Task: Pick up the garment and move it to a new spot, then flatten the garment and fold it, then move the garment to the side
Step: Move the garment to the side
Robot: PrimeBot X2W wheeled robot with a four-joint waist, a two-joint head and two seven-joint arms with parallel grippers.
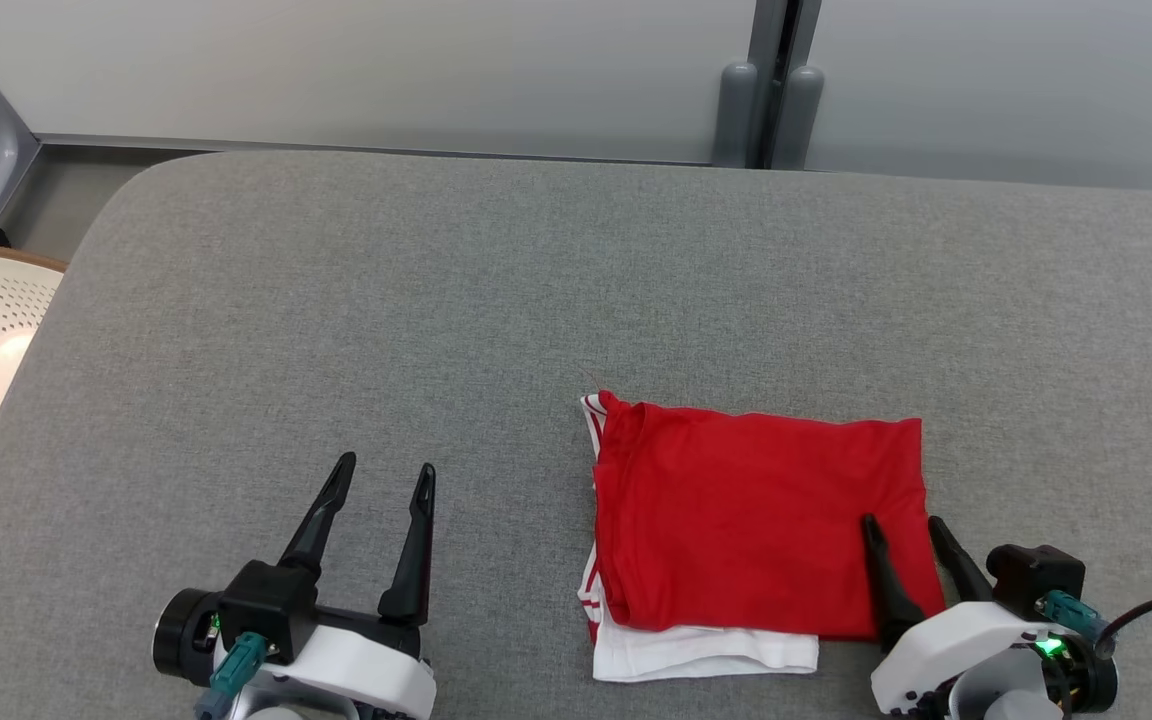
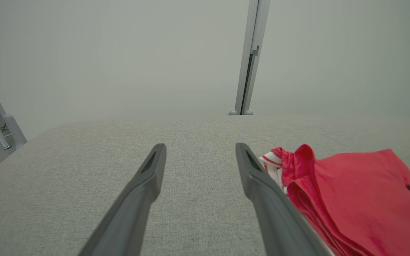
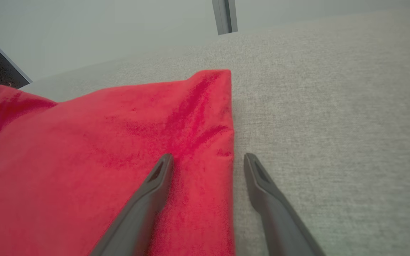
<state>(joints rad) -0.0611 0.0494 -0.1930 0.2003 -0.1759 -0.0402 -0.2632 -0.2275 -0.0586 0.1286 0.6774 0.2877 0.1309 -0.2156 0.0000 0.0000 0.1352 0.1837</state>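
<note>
**tinkr:** Head view first. Closest to the camera is the left gripper (image 1: 384,468). Its two long dark fingers are spread wide with nothing between them, well above the padded grey fabric table (image 1: 336,280). The right gripper (image 1: 901,522) is at the lower right, jaws also apart and empty. The folded red fabric garment with a white layer and striped trim (image 1: 756,510) lies right of centre, its long side running across the table, left to right.

**moss_9:** So which arm's got the shot?

**tinkr:** Right one imo. Its tips sit over the garment's near right corner. The left gripper is well apart from the cloth, off to its left.

**moss_9:** Left wrist view agree?

**tinkr:** Yep. The left gripper (image 2: 200,147) points straight out over bare table, with the garment (image 2: 361,192) off to its right, stacked fold edges facing it.

**moss_9:** And right wrist?

**tinkr:** That's the key one. The right gripper (image 3: 208,158) straddles the right edge of the garment (image 3: 101,142), one finger (image 3: 148,202) over red cloth and the other over bare grey. The fingers are low, nearly flat, pointing away from the robot. Can't tell if they touch the fabric. It looks folded, so I'd guess moving it to the side is what's left, and closing there would only catch that edge.
</note>
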